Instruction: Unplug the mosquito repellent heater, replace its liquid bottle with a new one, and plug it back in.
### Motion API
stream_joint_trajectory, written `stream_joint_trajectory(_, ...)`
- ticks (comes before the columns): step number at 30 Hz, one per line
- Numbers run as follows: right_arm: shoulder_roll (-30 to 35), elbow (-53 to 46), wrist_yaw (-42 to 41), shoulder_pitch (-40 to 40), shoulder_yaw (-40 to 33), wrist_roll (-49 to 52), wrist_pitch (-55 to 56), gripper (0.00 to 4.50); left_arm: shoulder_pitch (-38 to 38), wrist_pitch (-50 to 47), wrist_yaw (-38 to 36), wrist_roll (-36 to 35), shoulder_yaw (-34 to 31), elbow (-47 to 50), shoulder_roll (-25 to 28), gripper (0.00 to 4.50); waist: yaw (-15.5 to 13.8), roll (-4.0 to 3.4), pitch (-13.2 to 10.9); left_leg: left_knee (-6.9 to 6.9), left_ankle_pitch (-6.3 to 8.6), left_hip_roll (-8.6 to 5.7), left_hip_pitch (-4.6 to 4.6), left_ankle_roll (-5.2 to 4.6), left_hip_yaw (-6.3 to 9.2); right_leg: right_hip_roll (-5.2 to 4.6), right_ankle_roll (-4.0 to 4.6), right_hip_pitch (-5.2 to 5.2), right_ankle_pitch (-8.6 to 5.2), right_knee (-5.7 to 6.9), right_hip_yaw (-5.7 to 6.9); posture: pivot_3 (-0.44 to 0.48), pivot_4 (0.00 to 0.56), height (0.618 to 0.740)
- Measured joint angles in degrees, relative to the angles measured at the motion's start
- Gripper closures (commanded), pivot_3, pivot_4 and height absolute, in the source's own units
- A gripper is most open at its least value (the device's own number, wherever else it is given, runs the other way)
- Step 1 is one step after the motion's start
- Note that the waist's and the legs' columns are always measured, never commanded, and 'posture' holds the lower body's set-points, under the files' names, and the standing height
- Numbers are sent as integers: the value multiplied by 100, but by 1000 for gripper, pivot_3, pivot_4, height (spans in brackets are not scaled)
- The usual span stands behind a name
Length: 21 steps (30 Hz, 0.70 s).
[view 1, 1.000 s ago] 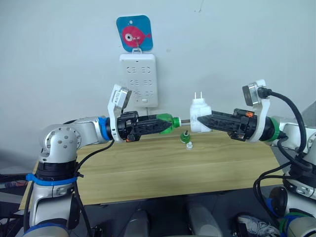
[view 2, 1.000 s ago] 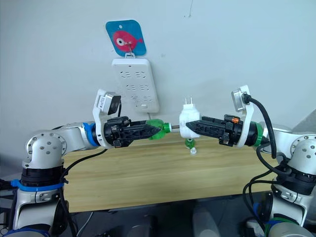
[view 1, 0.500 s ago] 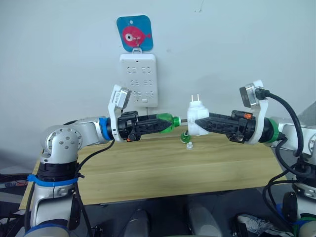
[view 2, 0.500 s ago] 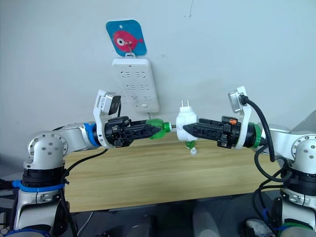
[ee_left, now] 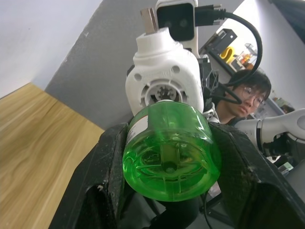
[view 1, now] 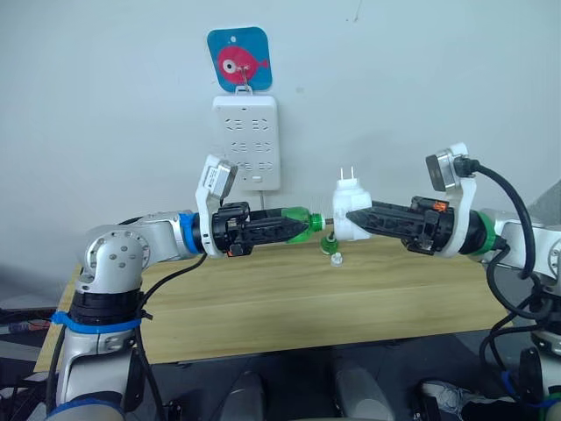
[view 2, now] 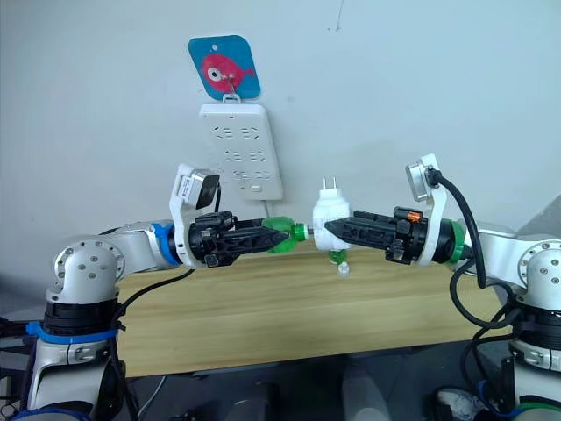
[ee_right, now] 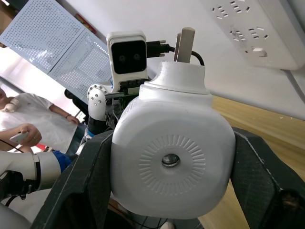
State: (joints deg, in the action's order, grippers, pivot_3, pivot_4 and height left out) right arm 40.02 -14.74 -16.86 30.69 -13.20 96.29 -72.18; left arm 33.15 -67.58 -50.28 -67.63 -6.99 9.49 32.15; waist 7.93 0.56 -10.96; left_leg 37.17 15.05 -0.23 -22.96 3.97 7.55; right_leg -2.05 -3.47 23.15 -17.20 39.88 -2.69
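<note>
Holding the two parts at the same height above the counter [view 1: 263, 307], the robot is bringing them together in mid-air. The left gripper [view 1: 302, 224] is clamped around a green bottle [view 1: 301, 223] lying on its side, neck pointing toward the robot's right; the right gripper [view 1: 351, 217] is clamped around the white heater [view 1: 352, 213], whose two prongs are sticking upward. In the left wrist view the bottle's round base is sitting between the black fingers [ee_left: 102, 176] with the heater's open socket directly beyond it, so the two are looking well lined up.

Compared with half a second ago, the left arm is reaching further toward the robot's right, and the gap between bottle and heater is shrinking: the bottle's neck is now just beside the heater's side, where a second ago the wick was showing across a clear gap. Whether the neck is already touching the socket I cannot tell. This is probably the step of fitting a bottle into the heater, with screwing in and plugging back in not yet done.

Farther back, a second small green bottle [view 1: 328, 244] is standing upright on the counter below the heater, with a small white cap [view 1: 336, 260] just beside it. Against the wall behind, the white power strip [view 1: 245, 142] is hanging under a blue tag with a red fish [view 1: 238, 58], its sockets free of the heater.
</note>
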Motion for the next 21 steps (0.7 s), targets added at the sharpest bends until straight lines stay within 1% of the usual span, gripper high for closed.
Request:
stream_joint_trajectory(10, 266, -5, -42, -90, 202, 208, 199, 1467, 2, -60, 89, -95, -13, -38, -50, 2230, -1, 0, 0, 0, 0, 0, 0, 0, 0, 0, 0, 0, 0, 0, 0, -148, 154, 734)
stream_joint_trajectory(21, 386, -6, -105, -115, 344, 333, 328, 1467, 2, -80, 142, -194, -4, -34, -119, 2230, -3, 0, 0, 0, 0, 0, 0, 0, 0, 0, 0, 0, 0, 0, 0, -148, 157, 734)
